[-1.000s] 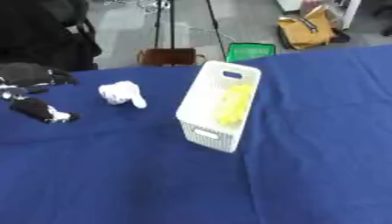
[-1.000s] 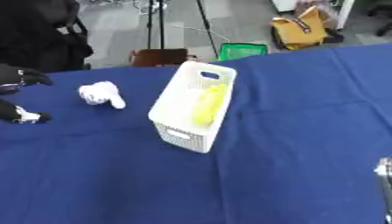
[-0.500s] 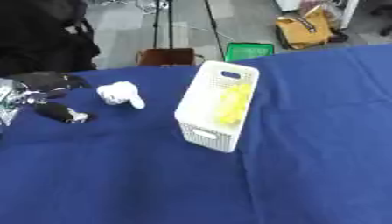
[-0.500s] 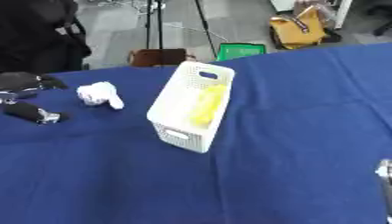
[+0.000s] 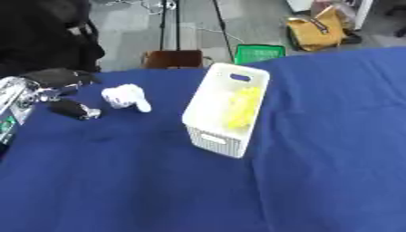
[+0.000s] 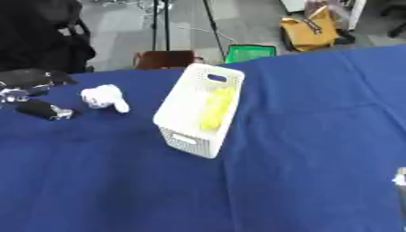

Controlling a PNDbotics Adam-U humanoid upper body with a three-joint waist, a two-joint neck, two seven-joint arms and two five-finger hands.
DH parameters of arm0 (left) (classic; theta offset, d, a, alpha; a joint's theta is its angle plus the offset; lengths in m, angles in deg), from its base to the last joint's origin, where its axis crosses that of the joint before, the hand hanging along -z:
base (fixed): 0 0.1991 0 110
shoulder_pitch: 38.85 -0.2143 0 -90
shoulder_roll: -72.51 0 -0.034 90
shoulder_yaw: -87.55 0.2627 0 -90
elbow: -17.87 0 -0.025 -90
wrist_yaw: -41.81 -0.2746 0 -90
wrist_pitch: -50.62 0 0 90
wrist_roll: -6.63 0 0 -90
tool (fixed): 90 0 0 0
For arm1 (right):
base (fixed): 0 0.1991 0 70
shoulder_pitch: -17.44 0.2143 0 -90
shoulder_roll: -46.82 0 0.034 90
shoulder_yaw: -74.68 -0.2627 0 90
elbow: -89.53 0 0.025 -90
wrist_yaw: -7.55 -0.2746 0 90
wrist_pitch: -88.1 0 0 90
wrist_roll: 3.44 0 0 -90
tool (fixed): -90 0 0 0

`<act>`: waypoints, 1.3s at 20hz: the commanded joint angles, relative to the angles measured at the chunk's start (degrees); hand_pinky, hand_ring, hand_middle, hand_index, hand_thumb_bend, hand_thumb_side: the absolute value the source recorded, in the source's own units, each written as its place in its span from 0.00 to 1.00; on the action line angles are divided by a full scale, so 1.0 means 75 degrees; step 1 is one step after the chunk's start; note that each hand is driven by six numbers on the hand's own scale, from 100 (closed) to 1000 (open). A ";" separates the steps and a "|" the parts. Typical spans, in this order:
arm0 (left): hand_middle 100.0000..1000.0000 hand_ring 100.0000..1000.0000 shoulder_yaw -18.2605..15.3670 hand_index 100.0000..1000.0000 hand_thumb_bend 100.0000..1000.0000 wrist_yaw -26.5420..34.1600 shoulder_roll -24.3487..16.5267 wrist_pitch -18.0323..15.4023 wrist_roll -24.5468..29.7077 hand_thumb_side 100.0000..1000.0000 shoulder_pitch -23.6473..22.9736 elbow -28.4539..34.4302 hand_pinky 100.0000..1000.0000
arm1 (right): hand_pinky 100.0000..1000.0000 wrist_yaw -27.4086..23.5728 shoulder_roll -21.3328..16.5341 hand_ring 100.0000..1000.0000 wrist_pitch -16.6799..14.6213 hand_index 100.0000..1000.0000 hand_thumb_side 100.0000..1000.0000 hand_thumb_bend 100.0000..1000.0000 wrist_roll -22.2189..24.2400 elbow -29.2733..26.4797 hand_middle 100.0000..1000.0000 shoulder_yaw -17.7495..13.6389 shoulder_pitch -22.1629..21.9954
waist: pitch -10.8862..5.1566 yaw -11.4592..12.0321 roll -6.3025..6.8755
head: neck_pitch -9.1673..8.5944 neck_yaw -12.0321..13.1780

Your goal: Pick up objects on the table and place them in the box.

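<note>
A white slotted box [image 5: 215, 121] stands on the blue tablecloth [image 5: 317, 149], a little left of centre, with a yellow thing [image 5: 242, 108] lying inside it. To its left lies a small white soft toy [image 5: 125, 96]. My left hand [image 5: 55, 78] reaches in from the left edge, black with a silver forearm. It is open: the fingers point right above a black thumb [image 5: 71, 109] with a pale tip, and it stops just short of the toy. Only a grey sliver of my right hand [image 6: 400, 180] shows at the lower right edge.
Beyond the table's far edge the floor holds a green basket [image 5: 258, 53], a brown box [image 5: 171, 59], a yellow bag [image 5: 317, 29] and tripod legs [image 5: 171, 22]. A large black shape [image 5: 40, 36] fills the upper left corner.
My left hand has come in from the left edge and moved right toward the white toy. The toy and the box lie where they were.
</note>
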 commanded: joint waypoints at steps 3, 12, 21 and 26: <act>0.94 0.93 -0.0137 1.00 0.34 -0.0491 -0.0046 0.0101 -0.0149 0.83 0.0268 -0.0061 0.88 | 0.75 -0.0041 -0.0141 0.72 -0.0131 0.72 0.81 0.00 -0.0129 -0.0124 0.60 0.0023 0.0073 | -0.0122 0.0001 -0.0028 | 0.0039 0.0112; 0.94 0.93 -0.0327 1.00 0.35 -0.1192 0.0214 0.0185 -0.0327 0.81 0.0382 -0.0426 0.88 | 0.75 -0.0064 -0.0139 0.72 -0.0144 0.71 0.81 0.00 -0.0130 -0.0124 0.60 0.0021 0.0113 | -0.0091 -0.0112 -0.0033 | 0.0008 0.0266; 0.95 0.94 -0.0578 1.00 0.37 -0.1631 0.0429 0.0374 -0.0583 0.80 0.0473 -0.0773 0.88 | 0.75 -0.0093 -0.0135 0.72 -0.0162 0.71 0.81 0.00 -0.0130 -0.0124 0.60 0.0032 0.0160 | -0.0022 -0.0216 -0.0022 | -0.0083 0.0332; 0.95 0.94 -0.0711 1.00 0.36 -0.1841 0.0524 0.0563 -0.0680 0.80 0.0518 -0.0967 0.88 | 0.75 -0.0105 -0.0140 0.72 -0.0168 0.71 0.81 0.00 -0.0130 -0.0124 0.60 0.0033 0.0193 | 0.0009 -0.0275 -0.0015 | -0.0135 0.0376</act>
